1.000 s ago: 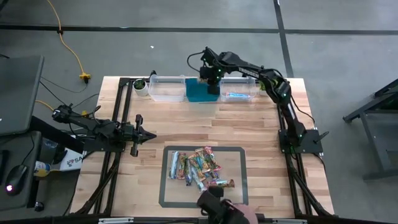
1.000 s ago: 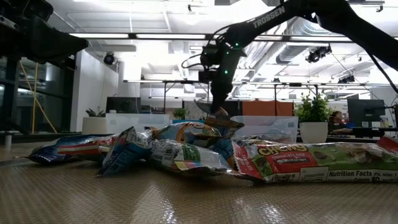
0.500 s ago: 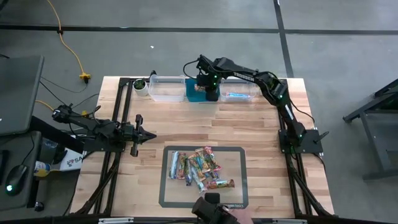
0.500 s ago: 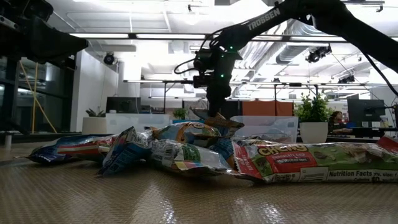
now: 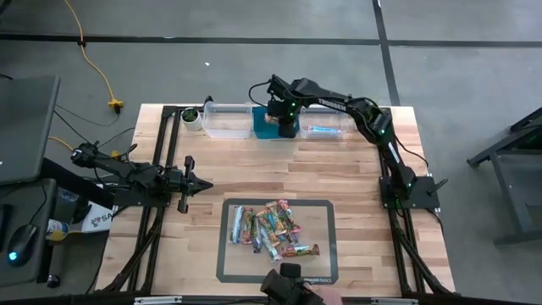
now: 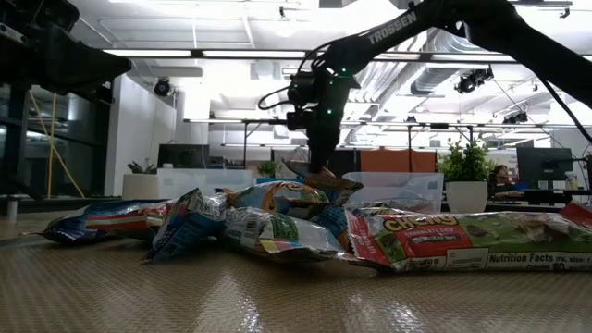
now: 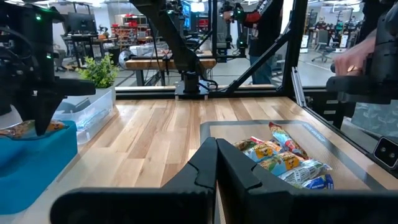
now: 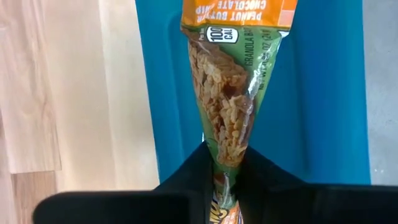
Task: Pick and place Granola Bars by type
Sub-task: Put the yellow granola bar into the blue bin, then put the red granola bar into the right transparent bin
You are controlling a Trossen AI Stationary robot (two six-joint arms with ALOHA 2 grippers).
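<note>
My right gripper (image 8: 225,186) hangs over the blue bin (image 5: 264,129) at the table's far edge, shut on a green and orange granola bar (image 8: 227,81). The left wrist view shows that gripper (image 7: 40,109) and the bar (image 7: 25,129) at the bin's rim (image 7: 37,155). Several more granola bars (image 5: 271,229) lie heaped on the dark-framed mat near the front edge. My left gripper (image 5: 203,185) waits shut at the table's left, pointing level toward the right. My right gripper pinches the bar's wrapper (image 8: 225,152) near its middle between its two fingers (image 8: 196,171), and the wrapper narrows there. The fingers come steeply from above and stand across the bar. The bar reaches from them into the blue bin; whether it touches the floor I cannot tell.
A clear bin (image 5: 227,120) stands left of the blue one. Another clear bin (image 5: 332,125) to its right holds a blue bar (image 5: 322,130). A small potted plant (image 5: 193,117) sits at the far left corner. A person's hand with a dark object (image 5: 292,286) is at the near edge.
My right gripper has moved a little toward the table's near side and sunk lower over the blue bin, carrying the bar with it. The person's hand at the near edge has drawn back.
</note>
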